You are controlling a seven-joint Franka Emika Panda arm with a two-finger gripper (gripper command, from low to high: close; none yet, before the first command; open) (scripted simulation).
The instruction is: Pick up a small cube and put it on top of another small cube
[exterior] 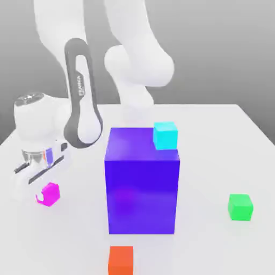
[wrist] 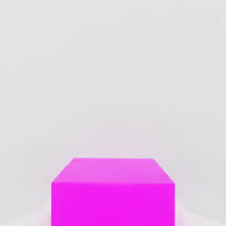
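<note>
small cube [wrist: 113, 194] on table [exterior: 215, 161], end effector [exterior: 40, 180] just above

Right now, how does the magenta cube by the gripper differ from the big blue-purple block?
The magenta cube is far smaller than the blue-purple block. The cube is bright pink; the block is deep blue-purple. The cube sits toward the exterior view's left beside the gripper; the block stands mid-table with a cyan cube at its far corner. Both are plain boxes resting on the white table.
</note>
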